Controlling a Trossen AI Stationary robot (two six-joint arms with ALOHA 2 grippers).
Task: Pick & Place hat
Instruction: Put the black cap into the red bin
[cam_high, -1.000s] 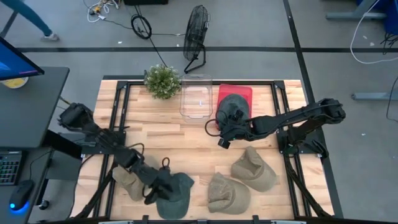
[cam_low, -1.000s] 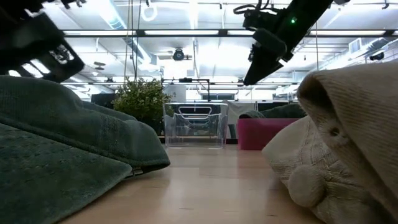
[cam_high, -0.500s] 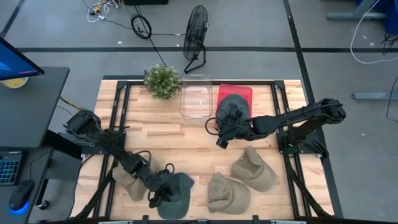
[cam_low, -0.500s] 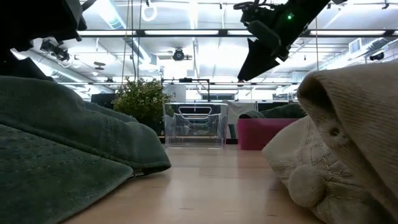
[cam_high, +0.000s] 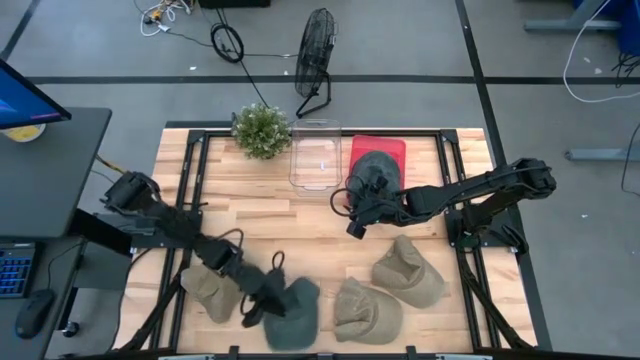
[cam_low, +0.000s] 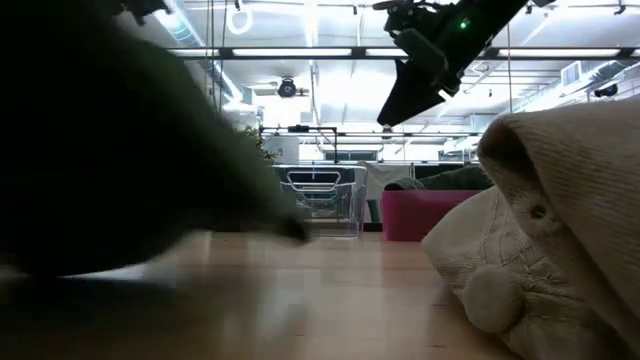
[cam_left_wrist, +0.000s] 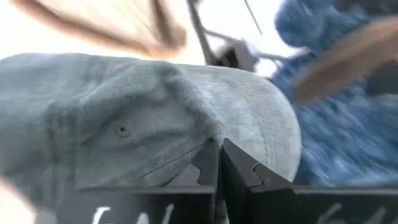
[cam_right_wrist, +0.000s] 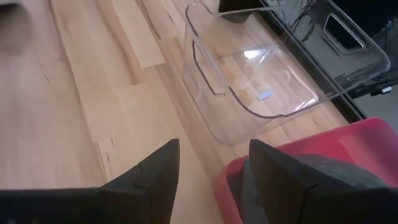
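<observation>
A dark green hat (cam_high: 297, 312) lies near the table's front edge, and my left gripper (cam_high: 263, 300) is shut on its left side. In the left wrist view the hat's crown (cam_left_wrist: 118, 124) and brim (cam_left_wrist: 267, 124) fill the picture. In the low view the hat (cam_low: 110, 150) is a dark blur at the left. My right gripper (cam_high: 355, 227) hangs open above the table, just in front of the red bin (cam_high: 392, 148). In the bin rests another green hat (cam_high: 375, 168). My left gripper pinches a raised fold of the green hat's crown cloth (cam_left_wrist: 200, 140) between its two shut fingers, close to where the brim begins. The fingers slant down at it from the table's left. Whether the hat is clear of the table, I cannot tell.
A tan hat (cam_high: 208, 290) lies beside my left arm, and two more tan hats (cam_high: 366, 310) (cam_high: 408, 270) lie to the right of the green one. A clear bin (cam_high: 315, 155) and a potted plant (cam_high: 262, 130) stand at the back.
My left gripper has shut on the green hat's crown. The hat has since shifted a little toward the table's right and bunched up. In the low view it has risen into a blur.
</observation>
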